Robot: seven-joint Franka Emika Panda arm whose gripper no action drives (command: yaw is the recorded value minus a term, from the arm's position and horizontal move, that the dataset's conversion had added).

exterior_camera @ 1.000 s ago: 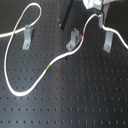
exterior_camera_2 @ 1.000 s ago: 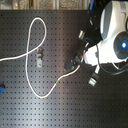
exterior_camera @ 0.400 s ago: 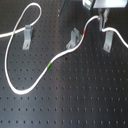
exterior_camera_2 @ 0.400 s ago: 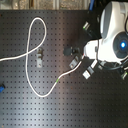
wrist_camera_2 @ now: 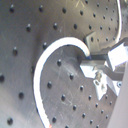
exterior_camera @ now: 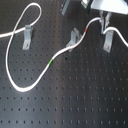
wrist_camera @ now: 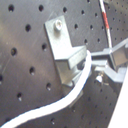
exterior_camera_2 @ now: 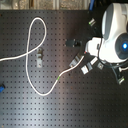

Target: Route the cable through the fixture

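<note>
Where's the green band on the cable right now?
In the first exterior view, the green band sits mid-board on the cable, down and toward the first exterior view's left of the middle metal fixture.

- The grey robot gripper (exterior_camera: 105,21), closed on the long white flexible cable (exterior_camera: 60,54), has moved sideways and down; it now hangs just above the small grey metal bracket (exterior_camera: 107,44).
- The cable's short red band (exterior_camera: 86,31) has been drawn slightly closer to the gripper.
- The cable stretch under the gripper now dips towards that bracket.
</note>
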